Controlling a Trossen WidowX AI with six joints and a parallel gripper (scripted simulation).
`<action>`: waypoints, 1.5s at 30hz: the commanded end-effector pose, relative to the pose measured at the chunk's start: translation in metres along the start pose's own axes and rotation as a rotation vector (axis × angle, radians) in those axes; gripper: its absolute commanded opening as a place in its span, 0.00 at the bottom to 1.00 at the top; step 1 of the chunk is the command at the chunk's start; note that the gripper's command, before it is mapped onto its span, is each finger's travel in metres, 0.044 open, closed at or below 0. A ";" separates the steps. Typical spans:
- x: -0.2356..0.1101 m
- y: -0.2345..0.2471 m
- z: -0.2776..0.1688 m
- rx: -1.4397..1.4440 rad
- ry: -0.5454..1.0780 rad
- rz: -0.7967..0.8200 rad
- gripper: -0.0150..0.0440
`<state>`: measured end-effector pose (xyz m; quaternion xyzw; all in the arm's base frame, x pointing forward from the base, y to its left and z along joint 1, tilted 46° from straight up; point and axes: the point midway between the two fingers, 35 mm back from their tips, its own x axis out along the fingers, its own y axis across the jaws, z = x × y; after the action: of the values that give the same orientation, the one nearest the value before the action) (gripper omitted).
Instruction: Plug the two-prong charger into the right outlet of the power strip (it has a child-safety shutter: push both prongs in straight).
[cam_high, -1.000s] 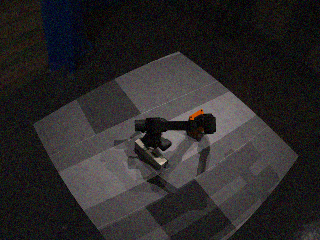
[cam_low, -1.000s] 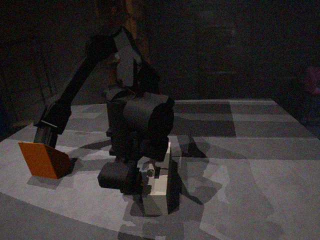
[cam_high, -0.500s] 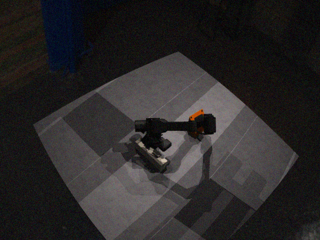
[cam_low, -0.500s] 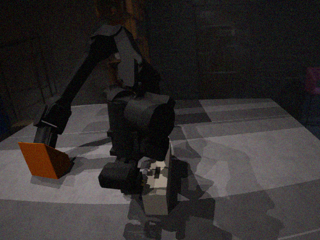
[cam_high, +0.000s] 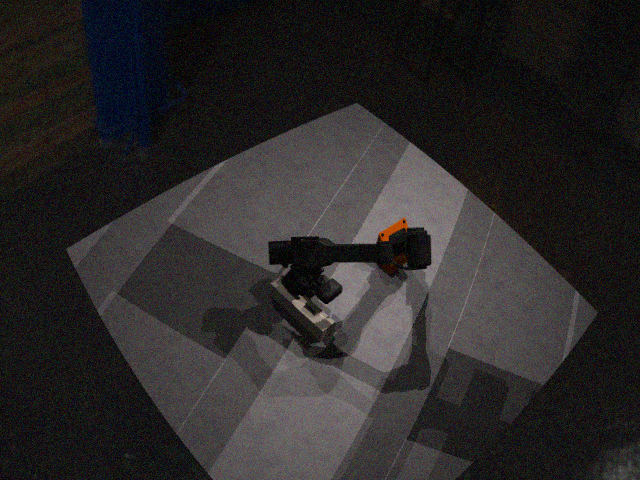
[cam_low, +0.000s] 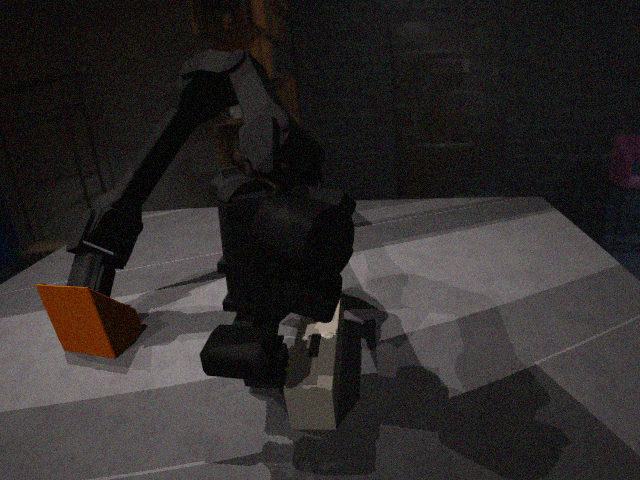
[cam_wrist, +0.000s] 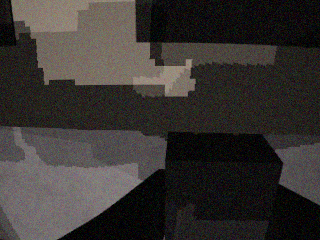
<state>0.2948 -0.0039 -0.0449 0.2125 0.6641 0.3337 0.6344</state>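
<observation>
From its orange base (cam_low: 77, 320) at the left of the exterior frame, the arm (cam_low: 155, 149) rises, folds at the elbow, and drops its wrist to centre frame. The hand (cam_high: 310, 304) is clenched on the dark charger (cam_wrist: 223, 176), held right above the pale power strip (cam_high: 305, 315) lying on the grey desk (cam_high: 506, 310).

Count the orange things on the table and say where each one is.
1: an orange base block at the foot of the arm, on the table's left in the exterior view. Others may hide in the dark or behind the gripper.
</observation>
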 end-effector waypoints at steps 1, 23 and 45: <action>-0.001 0.000 0.003 0.003 -0.005 0.001 0.25; -0.001 0.000 0.007 0.003 -0.005 0.001 0.25; -0.002 0.000 0.015 0.003 -0.005 0.001 0.25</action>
<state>0.3004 -0.0030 -0.0439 0.2189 0.6706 0.3314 0.6265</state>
